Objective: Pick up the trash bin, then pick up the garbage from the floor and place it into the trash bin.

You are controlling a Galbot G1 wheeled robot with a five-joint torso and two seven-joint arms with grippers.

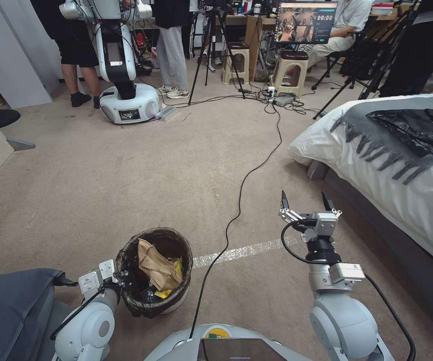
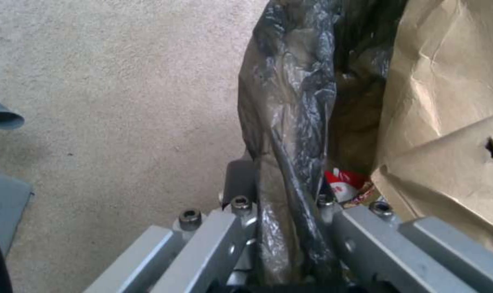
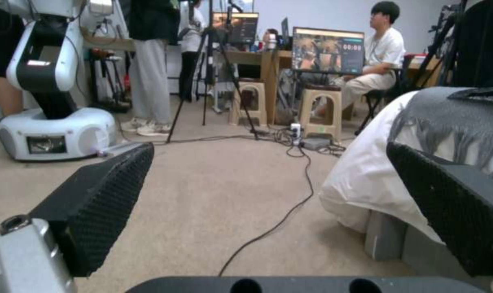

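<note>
- Left tool (image 2: 290, 228): jaws clamped on the rim of the small round white plastic trash bin (image 1: 173, 301) with its dark translucent bag liner (image 2: 290, 101), low at the robot's left.
- Bin contents: crumpled brown paper bag (image 1: 157, 265), yellow wrapper (image 1: 177, 264), red-and-white packet (image 2: 344, 183).
- Right tool (image 1: 306, 201): jaws apart, empty, hovering over the beige carpet (image 1: 126, 185) near the white bed (image 1: 427, 200).
- Handling advice: keep the bin level; the rim grip likely slips on loose liner.

The head view looks down on the carpet (image 1: 101, 190); the left wrist view closes on it; the right wrist view faces level, low.
</note>
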